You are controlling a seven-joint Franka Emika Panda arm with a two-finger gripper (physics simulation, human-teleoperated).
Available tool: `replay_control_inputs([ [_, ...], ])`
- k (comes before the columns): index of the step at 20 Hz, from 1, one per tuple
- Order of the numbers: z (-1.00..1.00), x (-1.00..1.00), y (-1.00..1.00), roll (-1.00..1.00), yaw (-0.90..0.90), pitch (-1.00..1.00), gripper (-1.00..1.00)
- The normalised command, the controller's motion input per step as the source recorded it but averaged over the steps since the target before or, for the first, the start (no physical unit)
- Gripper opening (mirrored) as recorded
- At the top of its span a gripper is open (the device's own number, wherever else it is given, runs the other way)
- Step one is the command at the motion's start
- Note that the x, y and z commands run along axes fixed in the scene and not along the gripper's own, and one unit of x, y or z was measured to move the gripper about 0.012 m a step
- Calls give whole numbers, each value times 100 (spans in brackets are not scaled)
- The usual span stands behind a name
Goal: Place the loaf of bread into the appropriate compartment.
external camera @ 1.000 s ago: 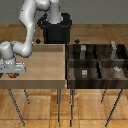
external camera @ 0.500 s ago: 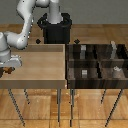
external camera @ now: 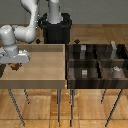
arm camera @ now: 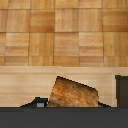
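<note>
My gripper (external camera: 14,64) hangs at the exterior view's left, over the left edge of the light-tan wooden bin (external camera: 45,70). It is shut on the loaf of bread (external camera: 15,66), a tiny orange-brown lump held just above the bin. In the wrist view the loaf (arm camera: 74,92) sits tilted between my dark fingertips (arm camera: 36,103). The dark-brown divided bin (external camera: 97,62) stands at the exterior view's right. Its front cell nearest the tan bin holds a small pale grey cube (external camera: 85,73); this is the compartment, far from my gripper.
Other cells of the dark bin hold grey shapes (external camera: 83,49), (external camera: 114,47), (external camera: 117,70). The black robot base (external camera: 56,27) stands behind the tan bin. Both bins rest on thin-legged stands over a wooden floor (arm camera: 64,30).
My gripper has risen a little at the tan bin's left edge, with the loaf in it.
</note>
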Motion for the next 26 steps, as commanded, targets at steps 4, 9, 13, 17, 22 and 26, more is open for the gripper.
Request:
replay_control_inputs([
  [4,0,0,100,0,0,0,-100],
  [9,0,0,100,0,0,0,-100],
  [13,0,0,100,0,0,0,-100],
  [17,0,0,100,0,0,0,-100],
  [22,0,0,100,0,0,0,-100],
  [26,0,0,100,0,0,0,-100],
])
